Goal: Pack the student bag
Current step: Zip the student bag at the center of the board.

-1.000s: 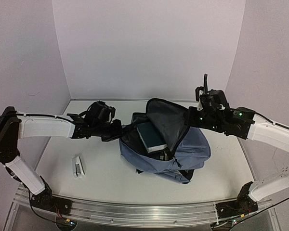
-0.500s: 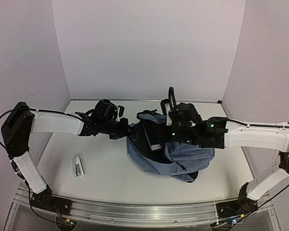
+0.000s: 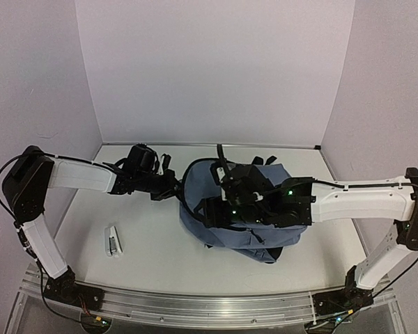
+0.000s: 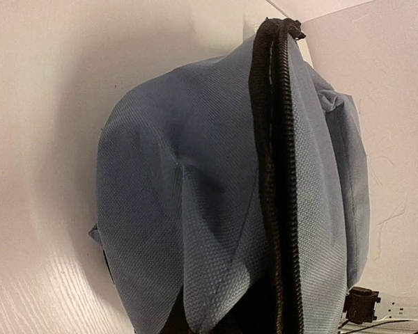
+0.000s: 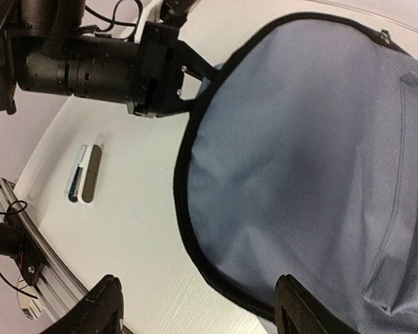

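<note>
the bag [image 3: 198,226] lies on the white bench [image 3: 153,257], near the middle and a bit to the right. it is blue-grey and soft, with a black zip [image 4: 275,174] running round its edge. from above, most of the bag is hidden under the right arm, which reaches across it from the right side.

the left end effector [image 3: 173,188] is at the bag's left edge. it is closed and pinches the black zip edge there. in the left wrist view the zip runs from the bottom up the middle, with the blue cloth hanging down on both sides of it.

the right end effector [image 5: 202,305] hangs over the bag's flat blue side. its two fingers [image 5: 101,303] stand wide apart and hold nothing.

a small white and grey stapler [image 3: 113,240] lies on the bench to the left, well apart from the bag.
</note>
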Robot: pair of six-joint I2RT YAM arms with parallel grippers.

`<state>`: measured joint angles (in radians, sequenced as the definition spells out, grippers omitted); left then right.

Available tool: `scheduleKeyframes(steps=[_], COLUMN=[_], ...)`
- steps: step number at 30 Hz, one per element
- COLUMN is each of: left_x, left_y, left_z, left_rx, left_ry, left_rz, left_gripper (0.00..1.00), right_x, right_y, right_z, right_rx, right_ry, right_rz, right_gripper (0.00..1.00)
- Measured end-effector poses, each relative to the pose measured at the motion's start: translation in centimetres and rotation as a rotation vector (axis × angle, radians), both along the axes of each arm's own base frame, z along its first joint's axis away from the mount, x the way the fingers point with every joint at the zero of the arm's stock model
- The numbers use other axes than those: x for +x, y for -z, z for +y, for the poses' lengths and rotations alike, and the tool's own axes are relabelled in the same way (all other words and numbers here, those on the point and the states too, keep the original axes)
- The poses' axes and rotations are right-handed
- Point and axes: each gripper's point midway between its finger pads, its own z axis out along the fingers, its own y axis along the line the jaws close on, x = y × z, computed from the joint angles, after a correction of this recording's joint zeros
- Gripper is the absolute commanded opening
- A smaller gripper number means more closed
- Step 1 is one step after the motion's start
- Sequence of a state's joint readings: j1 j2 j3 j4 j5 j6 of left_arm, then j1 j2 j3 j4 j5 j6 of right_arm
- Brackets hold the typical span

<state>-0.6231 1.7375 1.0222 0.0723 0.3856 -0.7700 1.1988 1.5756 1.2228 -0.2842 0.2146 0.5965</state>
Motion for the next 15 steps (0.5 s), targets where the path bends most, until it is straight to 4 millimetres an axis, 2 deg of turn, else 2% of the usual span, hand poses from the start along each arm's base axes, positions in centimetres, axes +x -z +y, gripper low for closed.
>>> scheduleKeyframes(steps=[5, 8, 12, 15], left_x=[1.6, 2.5, 3.3, 2.6], left_y=[0.9, 1.0, 0.3, -0.6], left_z=[1.2, 2.1, 3.9, 5.9], left_rx=[-0.014, -0.019, -0.008, 0.018], left_ry=[-0.006, -0.021, -0.069, -0.123], left_rz=[0.019, 0.021, -0.004, -0.026], left_gripper=[0.21, 0.34, 0.49, 0.62], right_x=[-1.8, -2.9, -4.1, -4.9], right_y=[-0.7, -0.6, 2.0, 4.6], right_z=[-3.2, -5.3, -7.4, -8.6], right_rx=[0.002, 0.023, -0.01, -0.059], right_ry=[0.03, 0.056, 0.083, 0.097], right_rz=[0.048, 0.083, 0.148, 0.194], right_gripper=[0.63, 0.58, 0.59, 0.59])
